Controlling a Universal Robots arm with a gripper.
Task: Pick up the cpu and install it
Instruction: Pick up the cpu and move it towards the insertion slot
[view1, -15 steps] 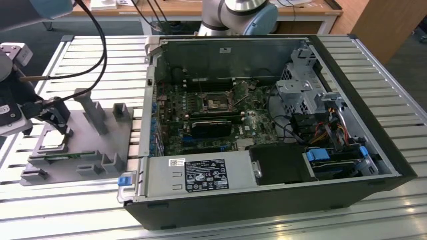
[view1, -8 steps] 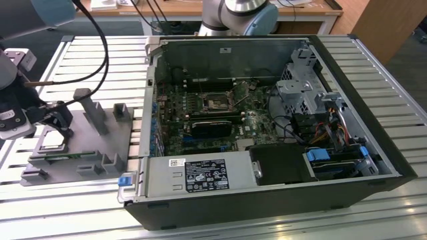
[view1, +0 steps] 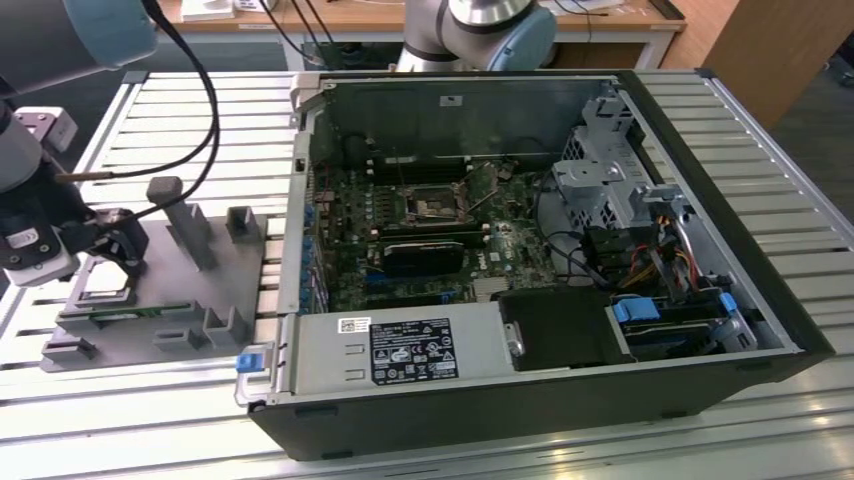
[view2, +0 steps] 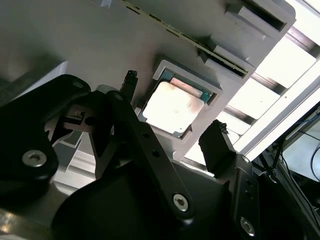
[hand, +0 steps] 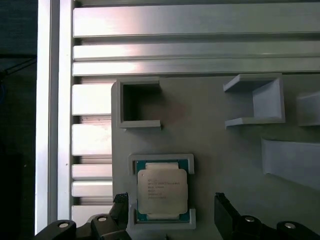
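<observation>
The cpu lies in a recess of the grey tray. The fingers, partly cut off, stand spread either side, clear of it. At the exterior view's left the gripper covers it.

Cpu, small flat square chip, silvery-grey metal top with faint print, green rim around it, lying flat, face up, seated in a raised square nest near one edge of the grey tray

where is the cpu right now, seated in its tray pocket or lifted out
Seated in its pocket. The cpu lies flat inside the raised frame on the grey tray, with the open gripper straddling it.
</observation>
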